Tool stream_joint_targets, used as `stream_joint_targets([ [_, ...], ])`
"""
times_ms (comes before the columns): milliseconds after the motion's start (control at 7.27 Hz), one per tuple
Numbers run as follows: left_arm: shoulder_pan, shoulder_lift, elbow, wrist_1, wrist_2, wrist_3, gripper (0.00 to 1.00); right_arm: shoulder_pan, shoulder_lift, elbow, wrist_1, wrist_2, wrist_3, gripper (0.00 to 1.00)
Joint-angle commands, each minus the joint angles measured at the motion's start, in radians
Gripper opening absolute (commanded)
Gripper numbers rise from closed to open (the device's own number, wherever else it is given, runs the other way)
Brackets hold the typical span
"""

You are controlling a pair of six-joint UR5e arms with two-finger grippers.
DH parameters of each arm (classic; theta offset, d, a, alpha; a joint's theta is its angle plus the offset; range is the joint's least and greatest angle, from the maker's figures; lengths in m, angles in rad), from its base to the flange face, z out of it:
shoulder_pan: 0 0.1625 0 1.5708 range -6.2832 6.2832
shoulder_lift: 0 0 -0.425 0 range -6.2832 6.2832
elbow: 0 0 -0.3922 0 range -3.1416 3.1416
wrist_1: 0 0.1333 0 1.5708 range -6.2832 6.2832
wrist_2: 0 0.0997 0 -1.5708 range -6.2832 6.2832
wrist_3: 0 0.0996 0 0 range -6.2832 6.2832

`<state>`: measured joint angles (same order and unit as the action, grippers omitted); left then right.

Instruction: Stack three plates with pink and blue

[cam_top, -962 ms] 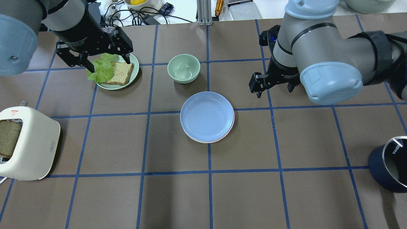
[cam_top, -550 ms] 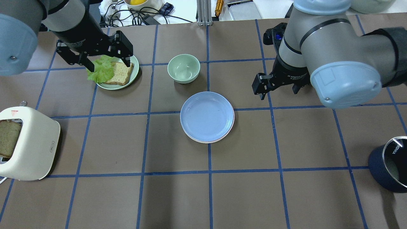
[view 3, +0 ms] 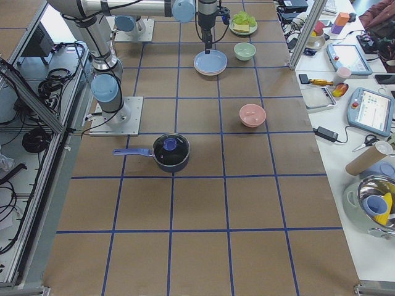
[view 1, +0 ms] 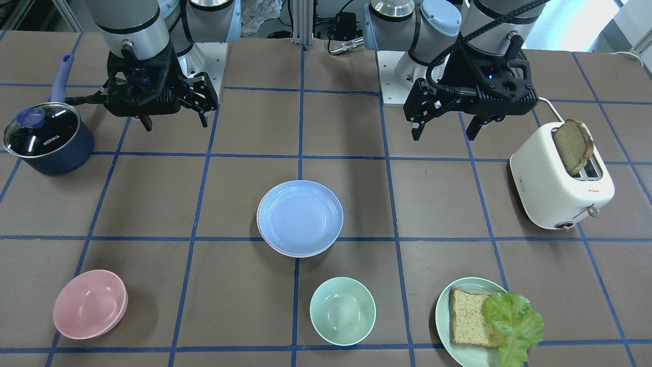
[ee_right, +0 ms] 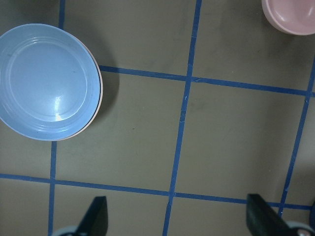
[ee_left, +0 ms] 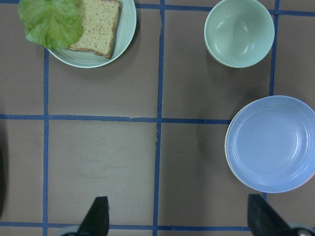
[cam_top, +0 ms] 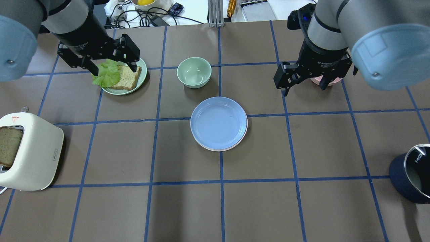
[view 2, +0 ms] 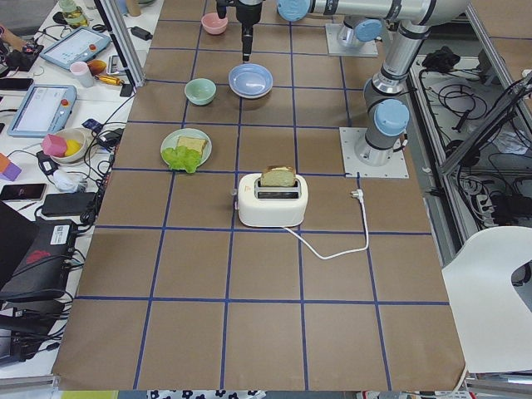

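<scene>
The pale blue plate (cam_top: 219, 121) lies on top of a stack at the table's middle. Thin cream and pink rims (cam_top: 231, 148) show under it. The stack also shows in the front view (view 1: 300, 216), the left wrist view (ee_left: 273, 142) and the right wrist view (ee_right: 47, 81). My left gripper (cam_top: 116, 70) is open and empty above the mint-green plate's edge, far left of the stack. My right gripper (cam_top: 305, 90) is open and empty, raised to the right of the stack. Both grippers are clear of the plates.
A mint-green plate (cam_top: 143, 74) holds bread and lettuce. A mint bowl (cam_top: 194, 72) stands behind the stack. A pink bowl (view 1: 90, 304) sits under my right gripper's side. A toaster (cam_top: 30, 151) stands at left and a lidded blue pot (cam_top: 411, 173) at right.
My right arm has risen and drawn back to the right, away from the stack, uncovering part of the pink bowl. My left gripper stayed in place. The stack has not moved.
</scene>
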<state>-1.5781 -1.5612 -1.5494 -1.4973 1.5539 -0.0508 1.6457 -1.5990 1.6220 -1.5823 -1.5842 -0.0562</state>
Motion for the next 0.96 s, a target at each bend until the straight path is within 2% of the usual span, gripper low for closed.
stream_joint_targets([
  [0,0.001,0.0,-0.003,0.0,0.0,0.0,1.0,-0.01,-0.004,-0.027,0.025,0.013,-0.011,0.99],
  [412,0.001,0.0,-0.005,0.002,-0.001,0.0,1.0,-0.012,-0.019,-0.042,0.019,0.015,-0.011,0.96],
  [825,0.001,0.001,-0.005,0.002,-0.002,0.0,1.0,-0.014,-0.019,-0.039,0.016,0.015,-0.008,1.0],
])
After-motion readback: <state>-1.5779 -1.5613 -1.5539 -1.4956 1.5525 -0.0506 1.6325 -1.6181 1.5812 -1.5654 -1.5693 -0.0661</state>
